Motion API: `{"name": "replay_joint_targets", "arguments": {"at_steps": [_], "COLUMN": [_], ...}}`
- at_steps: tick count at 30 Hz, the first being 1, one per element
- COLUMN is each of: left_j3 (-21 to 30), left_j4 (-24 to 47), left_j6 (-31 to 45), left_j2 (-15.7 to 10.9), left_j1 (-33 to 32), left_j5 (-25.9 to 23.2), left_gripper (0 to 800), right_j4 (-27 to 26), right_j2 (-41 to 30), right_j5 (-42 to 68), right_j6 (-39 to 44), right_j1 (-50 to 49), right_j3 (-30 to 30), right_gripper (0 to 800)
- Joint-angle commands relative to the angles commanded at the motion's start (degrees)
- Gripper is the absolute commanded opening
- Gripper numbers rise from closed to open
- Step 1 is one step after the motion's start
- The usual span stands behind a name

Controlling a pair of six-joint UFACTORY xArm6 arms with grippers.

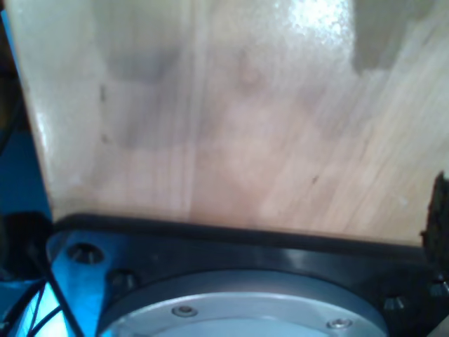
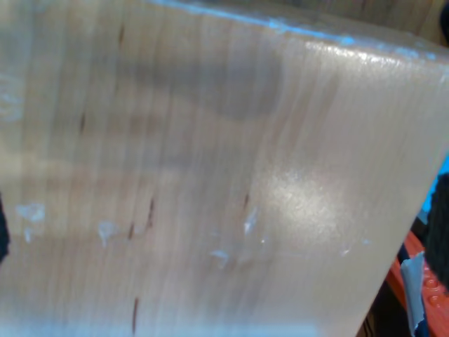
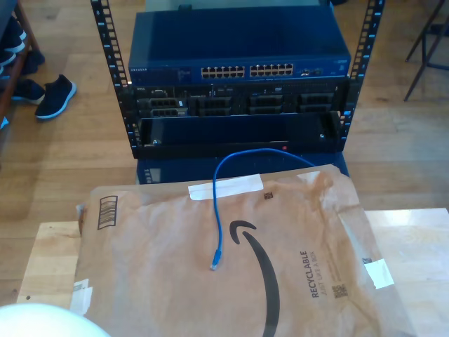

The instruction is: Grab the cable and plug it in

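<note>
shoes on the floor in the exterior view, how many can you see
3, all on the wood floor at the exterior view's upper left: one dark shoe lying clear, a second beside it toward the edge, a third above. The picture's edge cuts these off, so more may be hidden.

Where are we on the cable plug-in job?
Nothing looks done yet. The blue cable lies loose on the brown paper, with one connector resting free on it and the rest looping back toward the rack. The network switch shows its row of ports, and I can't see any cable in them. Both wrist views look at bare wood, with no tool near the cable. Grabbing and plugging in are both left.
</note>
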Motion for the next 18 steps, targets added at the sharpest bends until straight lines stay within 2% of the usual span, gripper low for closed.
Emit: {"name": "replay_joint_targets", "arguments": {"at_steps": [5, 10, 15, 18], "left_j3": [-4.22, -10.11, -16.26, -20.13], "left_j4": [0.09, 0.00, -0.09, -0.26], "left_j6": [-0.97, -2.46, -6.51, -10.99], "left_j2": [-0.44, -0.53, -1.23, -1.85], "left_j1": [-0.09, -0.18, -1.49, -6.33], "left_j5": [7.56, 15.21, 19.87, 22.86], "left_gripper": [800, 800, 800, 800], "right_j4": [0.18, 0.70, 5.89, 9.49], "right_j2": [-0.53, -3.78, -5.98, -5.89], "right_j5": [0.62, 8.26, 10.02, 10.02], "right_j6": [0.09, 0.09, 0.26, 2.64], "right_j1": [0.00, 0.00, 2.46, 7.12], "right_j3": [-0.53, -5.36, -9.41, -12.04], "right_gripper": [798, 797, 797, 797]}}
